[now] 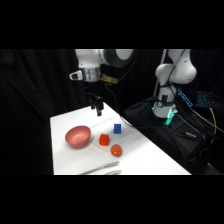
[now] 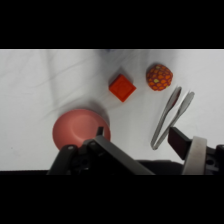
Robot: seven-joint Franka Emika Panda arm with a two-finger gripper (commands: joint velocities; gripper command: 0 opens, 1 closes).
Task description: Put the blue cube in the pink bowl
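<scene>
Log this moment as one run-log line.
gripper: open, above table, holding nothing | blue cube: on table, untouched | pink bowl: empty | phase: approach

blue cube: small, deep blue, resting flat on table | pink bowl: round, shallow, upright, empty, well apart from cube

bowl left | cubes right (ball nearer) | tongs front

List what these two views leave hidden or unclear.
- Blue cube: absent from the wrist view, outside its frame.
- Pink bowl: wrist view, near rim covered by the gripper linkage.
- Tongs: side view, cut off by the bottom edge.
</scene>
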